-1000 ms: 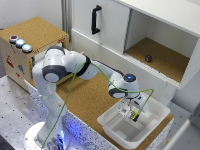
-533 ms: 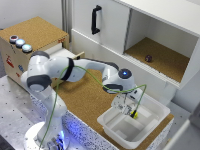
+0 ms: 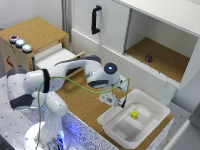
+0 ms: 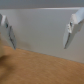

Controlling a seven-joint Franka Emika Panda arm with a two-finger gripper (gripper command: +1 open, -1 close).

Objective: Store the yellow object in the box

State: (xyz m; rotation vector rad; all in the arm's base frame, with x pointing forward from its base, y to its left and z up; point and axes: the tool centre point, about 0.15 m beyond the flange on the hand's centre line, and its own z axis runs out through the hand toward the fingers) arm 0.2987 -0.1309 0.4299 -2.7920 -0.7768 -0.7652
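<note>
**A:** Yellow little cube-like block [image 3: 134, 114] is sitting on the ridged floor of the shallow white rectangular plastic tub [image 3: 111, 122], apart from the robot's gripper [image 3: 120, 102].

**B:** And the gripper itself?

**A:** Released. In the wrist view its two fingers [image 4: 74, 29] stand wide apart with nothing between them, a pale wall behind. It hangs over the tub's rim on the cork-topped counter [image 3: 82, 100] side. A small dark purple ball [image 3: 148, 58] sits in the open cupboard well beyond the tub.
</note>
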